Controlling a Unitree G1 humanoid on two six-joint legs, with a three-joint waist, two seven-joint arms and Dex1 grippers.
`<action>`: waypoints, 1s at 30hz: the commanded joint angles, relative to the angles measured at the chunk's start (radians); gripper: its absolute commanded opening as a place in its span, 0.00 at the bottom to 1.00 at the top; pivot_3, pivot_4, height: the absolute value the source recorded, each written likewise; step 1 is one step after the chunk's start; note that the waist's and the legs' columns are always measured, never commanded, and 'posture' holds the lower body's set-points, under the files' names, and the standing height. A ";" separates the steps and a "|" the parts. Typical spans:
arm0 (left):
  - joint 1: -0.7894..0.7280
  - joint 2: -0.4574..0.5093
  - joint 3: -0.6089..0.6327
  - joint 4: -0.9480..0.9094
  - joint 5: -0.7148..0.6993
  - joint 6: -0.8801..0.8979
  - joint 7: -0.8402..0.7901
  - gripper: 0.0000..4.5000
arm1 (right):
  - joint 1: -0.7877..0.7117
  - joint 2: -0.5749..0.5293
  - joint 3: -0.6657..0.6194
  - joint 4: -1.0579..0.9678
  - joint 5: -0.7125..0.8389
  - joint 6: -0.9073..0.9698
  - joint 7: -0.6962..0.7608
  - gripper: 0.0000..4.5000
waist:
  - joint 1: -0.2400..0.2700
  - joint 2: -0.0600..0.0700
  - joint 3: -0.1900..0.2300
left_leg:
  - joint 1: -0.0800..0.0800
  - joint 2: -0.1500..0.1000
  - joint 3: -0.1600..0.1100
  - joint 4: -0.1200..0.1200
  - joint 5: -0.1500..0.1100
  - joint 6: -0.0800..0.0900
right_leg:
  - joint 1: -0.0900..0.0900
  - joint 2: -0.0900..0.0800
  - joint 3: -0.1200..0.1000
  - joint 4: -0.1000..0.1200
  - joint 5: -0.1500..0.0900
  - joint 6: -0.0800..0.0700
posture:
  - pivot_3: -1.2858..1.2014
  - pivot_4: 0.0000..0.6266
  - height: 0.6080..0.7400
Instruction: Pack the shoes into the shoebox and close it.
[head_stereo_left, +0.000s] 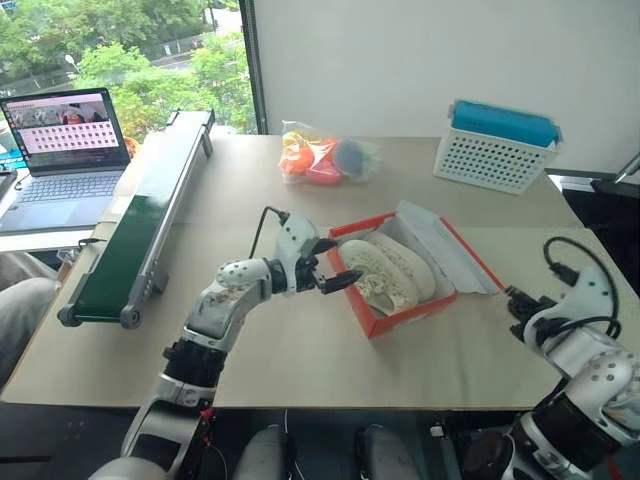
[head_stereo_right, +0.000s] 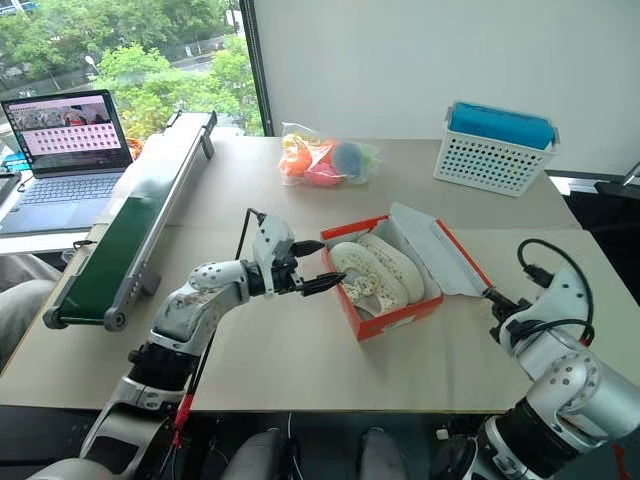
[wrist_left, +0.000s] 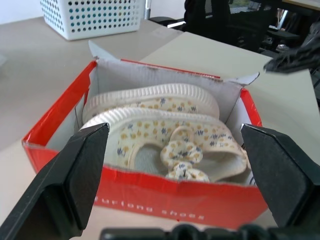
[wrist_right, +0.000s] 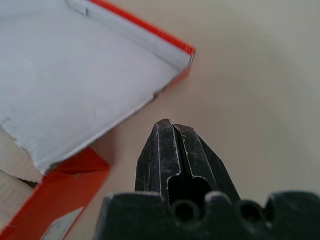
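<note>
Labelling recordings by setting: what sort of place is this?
Likely an office or robot test lab: a long table by a window, an open laptop, a small conveyor belt, and a white basket.

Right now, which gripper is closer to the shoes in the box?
Left. The left gripper hangs open at the shoebox's near end, right in front of the shoes. The right gripper sits shut by the open lid, farther from them.

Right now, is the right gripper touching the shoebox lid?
Apart. In the right wrist view, bare table shows between the shut right gripper and the edge of the shoebox lid.
</note>
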 joint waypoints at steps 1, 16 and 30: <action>-0.031 -0.010 0.009 -0.019 0.000 -0.026 -0.001 1.00 | -0.077 -0.013 -0.085 0.125 -0.023 0.007 0.001 0.01 | 0.000 0.000 0.000 | 0.000 0.000 0.000 0.000 0.000 0.000 | 0.000 0.000 0.000 0.000 0.000 0.000 | 0.52 0.24 0.73; -0.024 -0.016 0.014 -0.022 -0.001 -0.021 0.015 1.00 | -0.362 -0.142 -0.451 0.855 0.068 -0.349 -0.055 0.01 | -0.009 0.001 0.001 | 0.000 0.000 0.001 0.000 0.000 0.000 | 0.000 0.000 0.000 0.000 0.000 0.000 | 0.52 0.24 0.73; -0.049 -0.016 0.003 -0.011 0.002 -0.018 -0.004 1.00 | -0.415 -0.042 -0.383 0.890 0.381 -0.785 -0.009 0.01 | -0.019 0.004 0.003 | 0.000 0.000 0.002 -0.001 0.000 0.000 | 0.000 0.000 0.002 0.000 0.000 0.001 | 0.52 0.24 0.73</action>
